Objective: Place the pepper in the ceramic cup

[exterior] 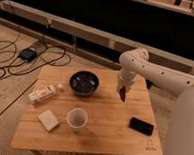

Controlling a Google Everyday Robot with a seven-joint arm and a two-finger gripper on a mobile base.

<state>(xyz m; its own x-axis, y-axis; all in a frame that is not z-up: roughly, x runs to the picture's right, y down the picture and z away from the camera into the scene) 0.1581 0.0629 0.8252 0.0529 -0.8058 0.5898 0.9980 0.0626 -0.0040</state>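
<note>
My gripper (122, 90) hangs over the right middle of the wooden table (101, 135), just right of the dark bowl. It is shut on the pepper (122, 96), a small dark-red chili that hangs below the fingers, a little above the tabletop. The ceramic cup (77, 118), small, pale and round with a greyish inside, stands upright near the table's front, left of and nearer than the gripper. It looks empty.
A wide dark bowl (84, 83) stands at the back middle of the table. A black phone (141, 126) lies front right. A pale sponge-like block (49, 120) and a white packet (41, 93) lie on the left. Cables and a black box (28, 54) are on the floor at the left.
</note>
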